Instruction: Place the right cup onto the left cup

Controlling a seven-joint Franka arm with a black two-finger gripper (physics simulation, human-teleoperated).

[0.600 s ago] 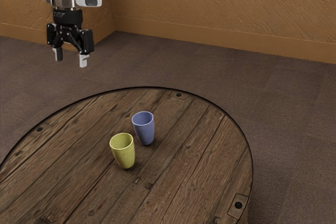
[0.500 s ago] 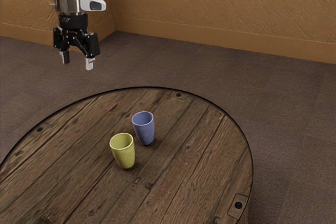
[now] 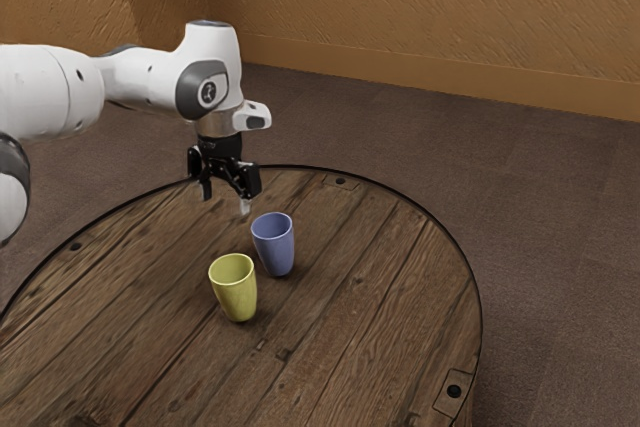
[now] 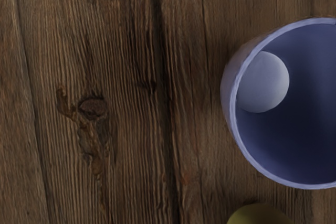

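Claw observed empty, its fingers parted, above and just beside the blue cup, presumably to align for gripping it; yellow cup stands near that landmark.

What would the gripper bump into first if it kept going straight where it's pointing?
Pointing down, the gripper would probably meet the wooden tabletop first, close to the two cups. Depth is unclear, though, so it might clip a rim.

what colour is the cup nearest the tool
That cup is violet-blue, clearest in the wrist view.
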